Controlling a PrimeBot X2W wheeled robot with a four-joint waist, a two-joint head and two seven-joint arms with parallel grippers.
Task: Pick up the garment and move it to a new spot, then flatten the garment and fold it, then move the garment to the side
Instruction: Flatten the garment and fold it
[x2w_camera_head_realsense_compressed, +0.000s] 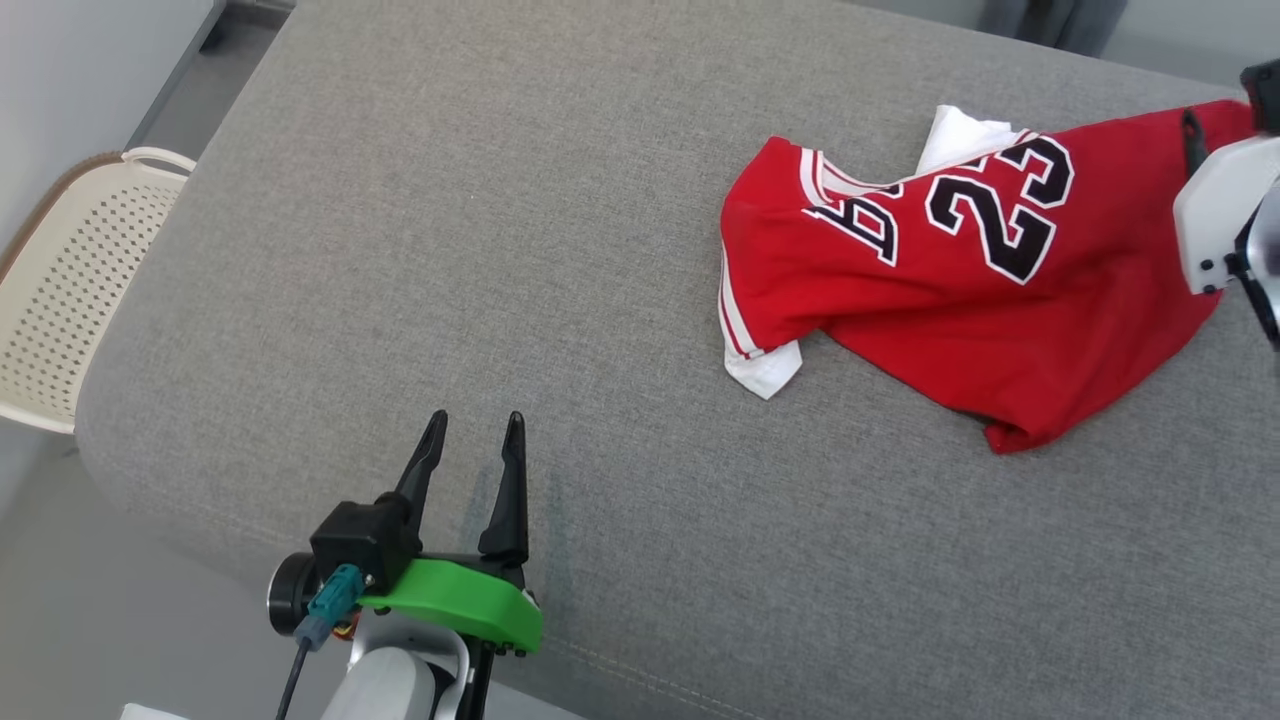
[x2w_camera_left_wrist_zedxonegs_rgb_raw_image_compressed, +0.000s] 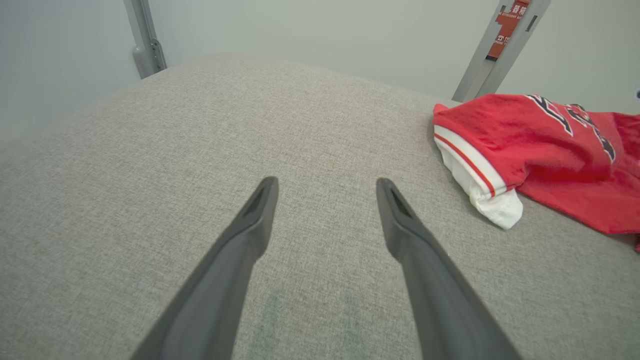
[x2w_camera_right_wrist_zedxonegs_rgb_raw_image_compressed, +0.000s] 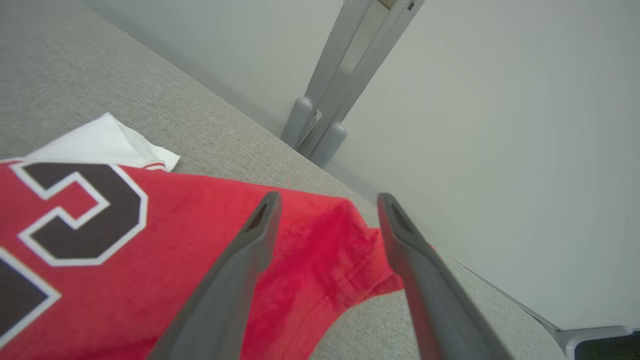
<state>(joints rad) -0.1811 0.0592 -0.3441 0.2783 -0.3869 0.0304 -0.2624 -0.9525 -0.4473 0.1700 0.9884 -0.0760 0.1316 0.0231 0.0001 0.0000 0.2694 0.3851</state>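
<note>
Both stand wide open and empty: right gripper (x2w_camera_right_wrist_zedxonegs_rgb_raw_image_compressed: 328, 200) over the jersey (x2w_camera_head_realsense_compressed: 960, 300), left gripper (x2w_camera_head_realsense_compressed: 476, 420) well apart from it. Flattening likely needs opposite corners pinched.

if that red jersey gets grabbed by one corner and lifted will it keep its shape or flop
Probably floppy: the red jersey lies crumpled in soft folds, so it would likely hang limp from one corner. It looks thin, so likely light. Pushed, it may bunch rather than slide on the coarse-woven grey cushion.
</note>
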